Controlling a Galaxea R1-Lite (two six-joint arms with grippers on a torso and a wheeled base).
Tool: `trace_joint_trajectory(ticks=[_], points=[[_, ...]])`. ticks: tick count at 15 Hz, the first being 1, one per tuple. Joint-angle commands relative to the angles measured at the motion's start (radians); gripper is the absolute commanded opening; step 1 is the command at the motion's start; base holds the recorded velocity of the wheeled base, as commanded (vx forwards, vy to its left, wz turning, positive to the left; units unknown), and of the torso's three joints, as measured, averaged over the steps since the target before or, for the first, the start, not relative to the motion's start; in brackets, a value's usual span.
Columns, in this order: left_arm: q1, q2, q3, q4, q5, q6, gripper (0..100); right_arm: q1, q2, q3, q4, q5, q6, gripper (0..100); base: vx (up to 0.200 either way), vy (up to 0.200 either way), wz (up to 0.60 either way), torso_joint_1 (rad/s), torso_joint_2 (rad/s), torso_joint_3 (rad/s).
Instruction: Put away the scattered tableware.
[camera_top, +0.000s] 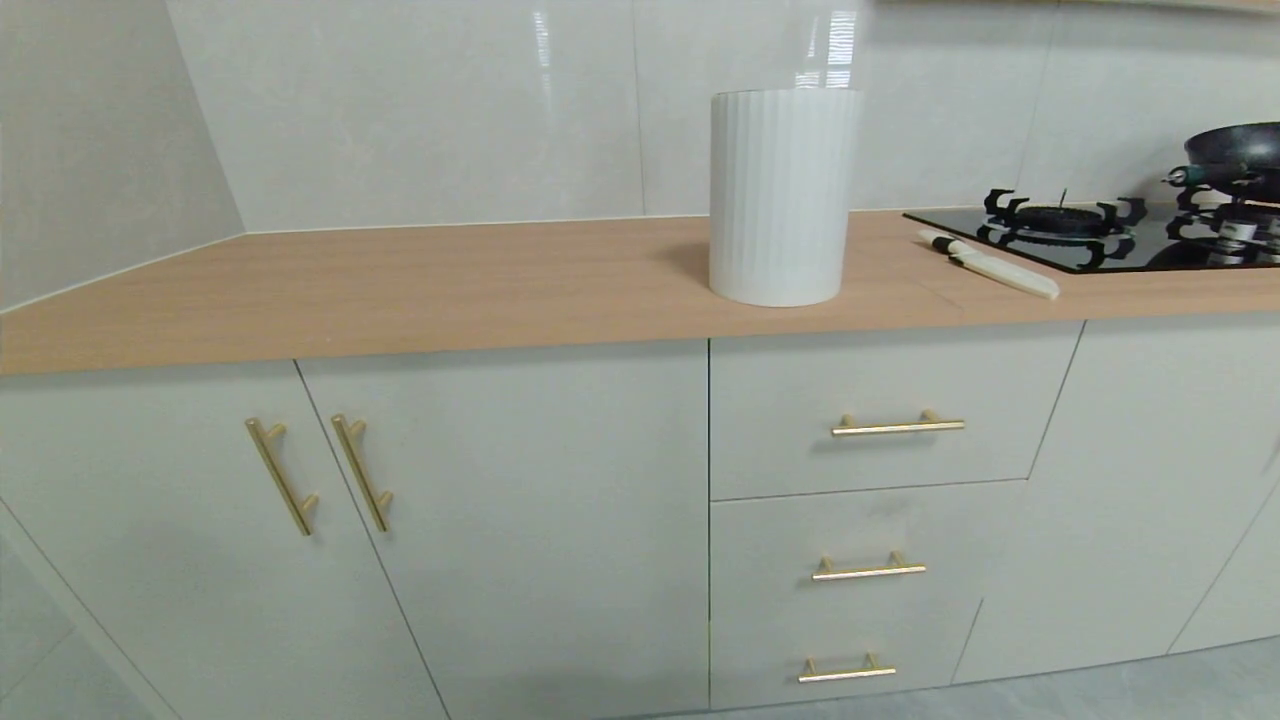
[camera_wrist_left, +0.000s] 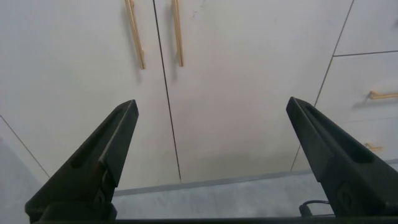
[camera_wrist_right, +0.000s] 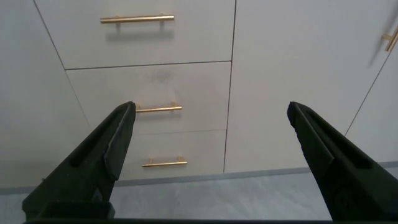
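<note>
The right tool (camera_wrist_right: 210, 155), spread like the left tool (camera_wrist_left: 211, 155), faced drawers (camera_wrist_right: 149, 81); the knife (camera_top: 990, 266) slanted on the desk (camera_top: 400, 290), upper right, probably nearer it.

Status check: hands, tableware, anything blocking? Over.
Hands: left hand open, low before the cabinet doors; right hand open, low before the drawers. The knife lies on countertop between white ribbed holder and stove, untouched. Nothing in the way.

White ribbed canister (camera_top: 783, 195), knife (camera_top: 990, 265) on counter (camera_top: 400, 290)
</note>
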Motion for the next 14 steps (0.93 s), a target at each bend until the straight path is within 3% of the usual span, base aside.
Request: trace_joint_trajectory(ticks=[1, 5, 14], points=[[0.0, 0.001, 0.0, 0.0, -0.001, -0.001, 100, 0.0, 0.002, 0.0, 0.0, 0.0, 0.0, 100, 0.0, 0.0, 0.0, 0.0, 0.0, 0.0], [0.0, 0.001, 0.0, 0.0, -0.001, 0.001, 100, 0.0, 0.002, 0.0, 0.0, 0.0, 0.0, 100, 0.0, 0.0, 0.0, 0.0, 0.0, 0.0], [0.0, 0.001, 0.0, 0.0, 0.0, -0.001, 100, 0.0, 0.002, 0.0, 0.0, 0.0, 0.0, 100, 0.0, -0.2, 0.0, 0.002, 0.0, 0.002]])
